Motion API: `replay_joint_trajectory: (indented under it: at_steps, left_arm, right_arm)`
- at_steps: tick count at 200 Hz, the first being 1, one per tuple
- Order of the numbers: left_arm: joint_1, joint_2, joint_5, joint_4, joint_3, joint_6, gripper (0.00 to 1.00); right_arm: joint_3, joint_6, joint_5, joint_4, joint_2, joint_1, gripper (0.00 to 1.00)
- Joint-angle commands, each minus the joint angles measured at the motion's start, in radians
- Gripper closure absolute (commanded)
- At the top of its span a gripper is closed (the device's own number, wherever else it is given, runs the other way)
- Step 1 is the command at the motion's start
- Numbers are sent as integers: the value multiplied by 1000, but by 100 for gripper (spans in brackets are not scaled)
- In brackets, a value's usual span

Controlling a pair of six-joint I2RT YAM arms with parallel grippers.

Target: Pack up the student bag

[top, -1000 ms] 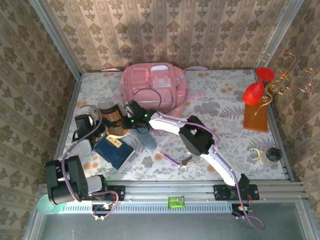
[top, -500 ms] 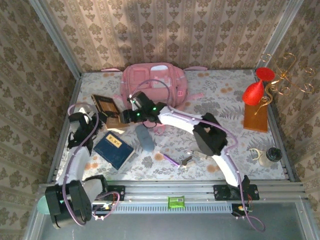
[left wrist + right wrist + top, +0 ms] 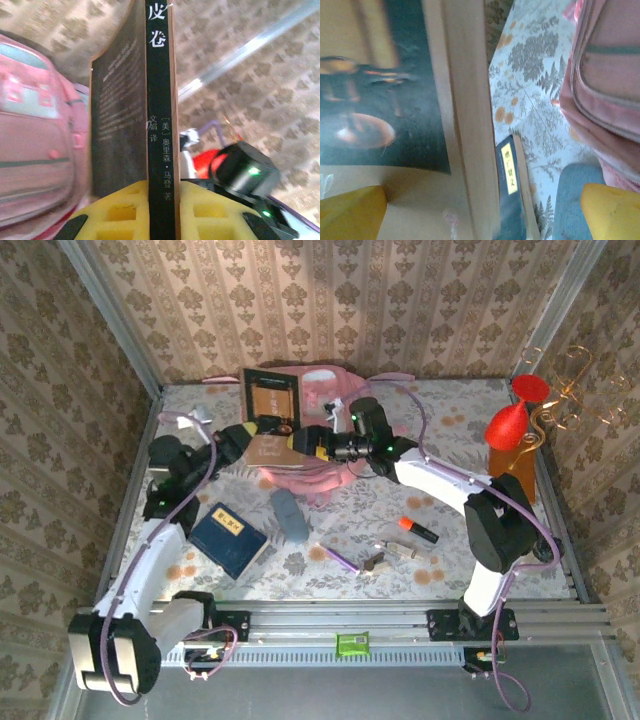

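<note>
Pinching a book (image 3: 159, 125) by its black spine, the left gripper (image 3: 162, 205) has its yellow pads (image 3: 120, 210) closed tight on either side, and the book stands upright out of them in the left wrist view. The right gripper (image 3: 480, 212) is spread wide and grips nothing. One yellow fingertip (image 3: 350, 212) sits in the lower left corner of its wrist view and the other in the lower right. The book's dark cover takes up the left of that frame.

In the top view both arms meet at the upper middle of the frame, with the book raised over the pink bag (image 3: 322, 390), which lies there close under the wall. Lower in the frame, on the flowered table (image 3: 450, 430), lie a blue book (image 3: 230, 537), a grey pouch (image 3: 288, 513) and an orange marker (image 3: 418, 529).
</note>
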Motion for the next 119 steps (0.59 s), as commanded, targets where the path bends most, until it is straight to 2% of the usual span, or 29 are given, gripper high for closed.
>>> replay_joint_trajectory:
  at_steps: [1, 49, 119]
  left_arm:
    - [-47, 25, 47, 203, 46, -71, 100]
    - [-91, 90, 59, 372, 39, -195, 100]
    - [-92, 106, 48, 453, 44, -280, 100]
  right_arm:
    - [-71, 111, -93, 190, -79, -19, 0]
    - [-171, 295, -165, 567, -83, -45, 0]
    - [-160, 311, -159, 691, -108, -47, 0]
